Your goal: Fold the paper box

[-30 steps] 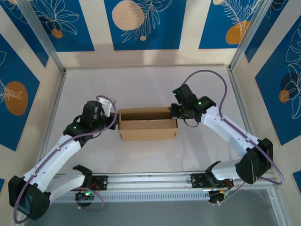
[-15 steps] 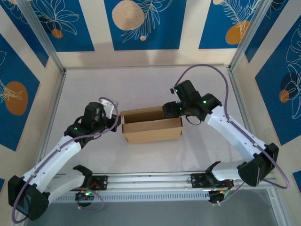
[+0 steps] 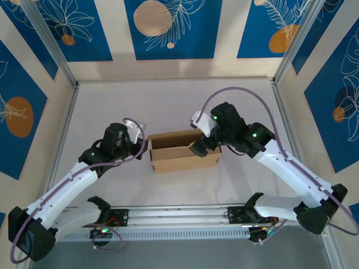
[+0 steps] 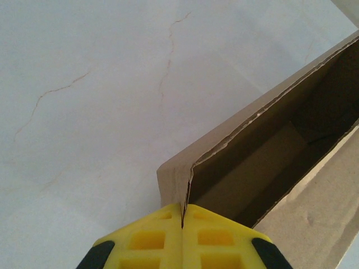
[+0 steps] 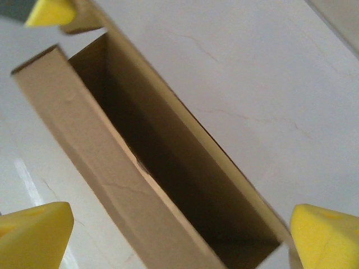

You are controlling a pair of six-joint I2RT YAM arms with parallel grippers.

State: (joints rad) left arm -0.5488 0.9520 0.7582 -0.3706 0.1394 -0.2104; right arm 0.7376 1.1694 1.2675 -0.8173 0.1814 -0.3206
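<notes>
The paper box (image 3: pixel 182 151) is brown cardboard standing open-topped in the middle of the table. My left gripper (image 3: pixel 143 147) is at its left end. In the left wrist view the yellow fingers (image 4: pixel 162 235) are pressed together on the thin edge of the paper box (image 4: pixel 263 168) at its corner. My right gripper (image 3: pixel 203 143) hangs over the box's right end. In the right wrist view it (image 5: pixel 179 235) is open, with its fingertips (image 5: pixel 33 232) spread wide on either side of the paper box (image 5: pixel 95 162) and nothing pinched between them.
White tabletop (image 3: pixel 112 106) surrounds the box, bounded by metal frame rails (image 3: pixel 61 134) at the sides and along the near edge. A purple cable (image 3: pixel 247 92) arcs over the right arm. Patterned blue and cream walls stand beyond the rails.
The right gripper has opened, turned and risen above the box's right end. The box slid slightly right and nearer, and the left gripper went with it.
</notes>
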